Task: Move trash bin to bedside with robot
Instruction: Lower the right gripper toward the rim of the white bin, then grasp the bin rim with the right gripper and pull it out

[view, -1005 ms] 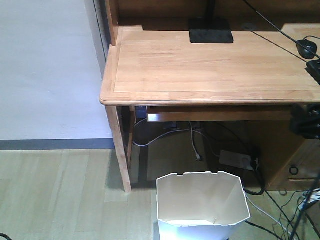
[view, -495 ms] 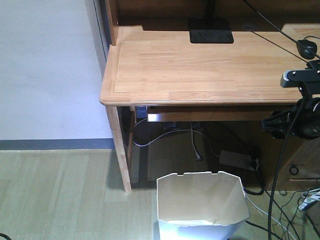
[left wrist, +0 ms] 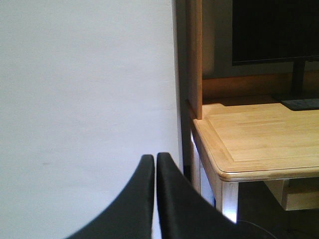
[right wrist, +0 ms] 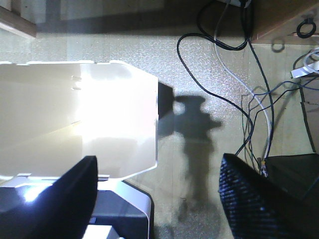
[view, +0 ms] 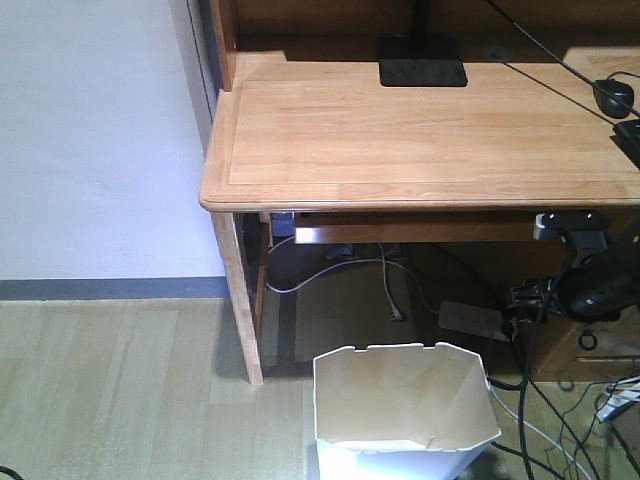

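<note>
The white trash bin (view: 405, 400) with a cut-corner rim stands on the floor in front of the desk; its cream inside shows brightly in the right wrist view (right wrist: 75, 114). My right arm (view: 590, 285) hangs at the right, below the desk top and above the bin's right side. My right gripper (right wrist: 158, 159) is open wide over the bin's right rim corner, holding nothing. My left gripper (left wrist: 153, 157) is shut and empty, facing the white wall beside the desk. The bed is out of view.
A light wooden desk (view: 420, 130) with a black monitor base (view: 421, 62) stands ahead, its left leg (view: 240, 300) near the bin. A power strip (view: 470, 318) and loose cables (right wrist: 239, 99) lie on the floor to the right. The white wall (view: 100, 150) is at the left.
My right arm came in beside the desk edge, then dropped below the desk top and shifted left toward the bin. The bin has not moved.
</note>
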{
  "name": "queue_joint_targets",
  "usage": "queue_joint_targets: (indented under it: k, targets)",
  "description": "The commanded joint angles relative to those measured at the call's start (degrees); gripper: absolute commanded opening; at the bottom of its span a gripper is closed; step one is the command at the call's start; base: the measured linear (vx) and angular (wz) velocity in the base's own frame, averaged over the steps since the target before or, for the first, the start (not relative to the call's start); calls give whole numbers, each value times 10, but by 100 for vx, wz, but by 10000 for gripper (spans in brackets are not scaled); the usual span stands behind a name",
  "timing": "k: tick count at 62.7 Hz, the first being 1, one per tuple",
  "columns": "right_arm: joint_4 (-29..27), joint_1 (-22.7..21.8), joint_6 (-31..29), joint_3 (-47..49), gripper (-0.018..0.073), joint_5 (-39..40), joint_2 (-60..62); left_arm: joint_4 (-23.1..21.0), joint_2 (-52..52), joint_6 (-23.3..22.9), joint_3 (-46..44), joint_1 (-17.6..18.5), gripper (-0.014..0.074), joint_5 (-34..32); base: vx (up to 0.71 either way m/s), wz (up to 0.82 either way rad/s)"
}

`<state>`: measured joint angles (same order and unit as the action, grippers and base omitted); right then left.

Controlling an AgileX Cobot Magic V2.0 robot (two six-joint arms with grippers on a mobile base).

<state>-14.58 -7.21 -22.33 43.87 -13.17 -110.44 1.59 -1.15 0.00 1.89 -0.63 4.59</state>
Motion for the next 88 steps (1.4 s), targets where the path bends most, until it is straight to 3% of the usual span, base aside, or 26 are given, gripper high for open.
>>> queue_joint_targets:
  k: [1, 55, 76, 88]
  targets:
    - [-15, -3, -27, 15, 496, 67, -25, -5, -4, -8, 7, 4, -6, -42, 0, 0]
    - [-18, -2, -85, 303, 496, 12, -429, -5, -4, -8, 7, 4, -6, -42, 0, 0]
    - [-119, -2, -166, 393, 496, -23, -546, -5, -4, -8, 7, 4, -6, -42, 0, 0]
    - [-132, -2, -173, 435, 475, -48, -597, -5, -4, -8, 7, 4, -6, -42, 0, 0]
